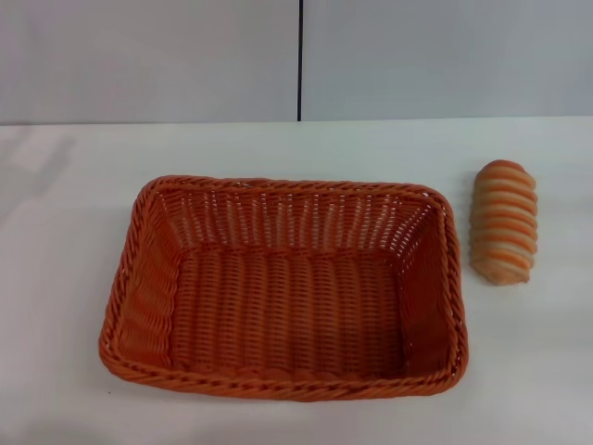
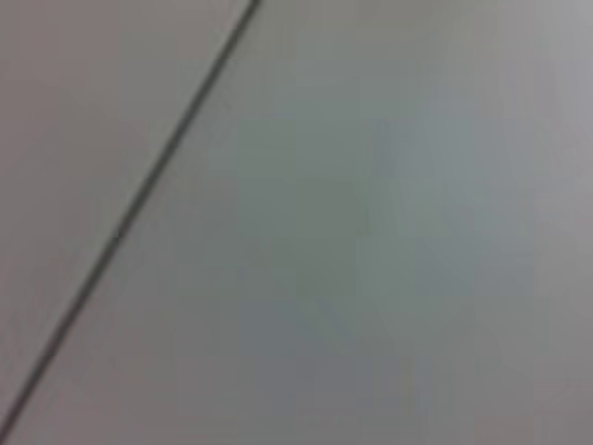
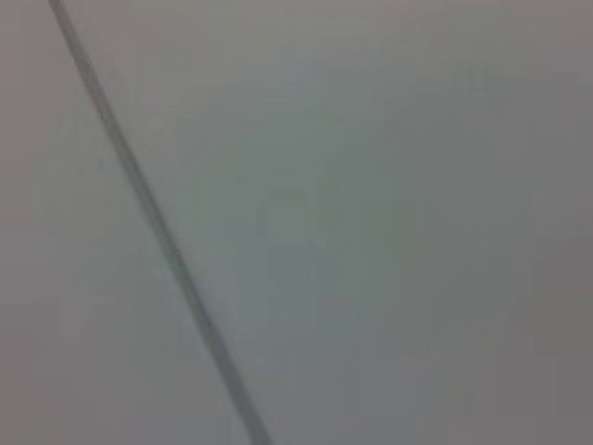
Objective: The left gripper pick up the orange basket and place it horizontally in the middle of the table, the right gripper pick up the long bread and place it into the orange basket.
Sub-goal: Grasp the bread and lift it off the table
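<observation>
Left gripper: nowhere in the head view, and its wrist camera only catches a blank grey panel with a thin dark seam (image 2: 139, 199), but the gripper is open. It's on the move, pointing at the back wall.

Right gripper: same deal, out of sight. Its wrist camera shows the wall and that seam (image 3: 157, 232) again, nothing else. Can't say whether it's open or closed, but it's holding nothing.

Orange basket (image 1: 287, 375): sitting flat on the table, long side running left to right, roughly central and a bit toward the near edge. Empty inside. Honestly it already looks like it's lying horizontally, so my guess is the left arm's job is done or barely needs doing.

Long bread (image 1: 504, 221): lying on the table just right of the basket's far right corner, close but not touching, its length running near to far. That's the right arm's side, so an easy reach.

Table (image 1: 74, 232): plain white, just those two things on it.

Next step, I reckon: right arm comes in for the bread, then a short hop left over the rim.
</observation>
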### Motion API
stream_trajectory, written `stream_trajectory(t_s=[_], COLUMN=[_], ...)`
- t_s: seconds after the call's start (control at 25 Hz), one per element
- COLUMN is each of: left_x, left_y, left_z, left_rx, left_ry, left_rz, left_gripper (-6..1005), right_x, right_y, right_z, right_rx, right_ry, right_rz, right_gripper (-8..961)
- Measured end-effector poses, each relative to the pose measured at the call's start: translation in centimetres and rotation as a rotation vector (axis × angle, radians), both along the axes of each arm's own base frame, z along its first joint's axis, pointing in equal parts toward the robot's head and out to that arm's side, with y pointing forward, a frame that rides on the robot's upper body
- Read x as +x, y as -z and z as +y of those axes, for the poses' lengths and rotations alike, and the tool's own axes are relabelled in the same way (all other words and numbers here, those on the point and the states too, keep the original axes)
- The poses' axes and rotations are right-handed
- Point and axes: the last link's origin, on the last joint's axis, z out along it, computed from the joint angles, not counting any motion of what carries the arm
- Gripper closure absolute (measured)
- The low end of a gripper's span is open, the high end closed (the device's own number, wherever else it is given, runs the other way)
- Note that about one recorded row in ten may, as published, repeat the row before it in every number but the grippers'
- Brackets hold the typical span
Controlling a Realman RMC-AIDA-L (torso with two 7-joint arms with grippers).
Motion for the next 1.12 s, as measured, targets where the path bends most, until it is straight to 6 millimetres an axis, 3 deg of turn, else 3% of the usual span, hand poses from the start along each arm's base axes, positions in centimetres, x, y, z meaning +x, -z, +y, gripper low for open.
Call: stream_trajectory(t_s=[0.24,0.56,0.76,1.12], left_x=[1.1,2.0,2.2,2.6], left_y=[2.3,3.6,3.8,4.0], left_z=[-0.5,-0.3,0.3,1.3], left_rx=[0.195,0.29,0.297,0.285], left_ry=[0.059,0.081,0.078,0.075], left_rz=[0.133,0.239,0.259,0.27], left_gripper=[186,186,186,186], right_x=[-2.1,-5.0,-6.7,-8.1], right_y=[-0.7,-2.5,-4.6,-6.4], right_z=[2.0,5.1,7.3,8.6], right_rx=[-0.255,-0.546,-0.712,-0.834], right_ry=[-0.19,-0.321,-0.3,-0.262], right_rz=[0.06,0.126,0.047,0.004], right_gripper=[427,426,420,368])
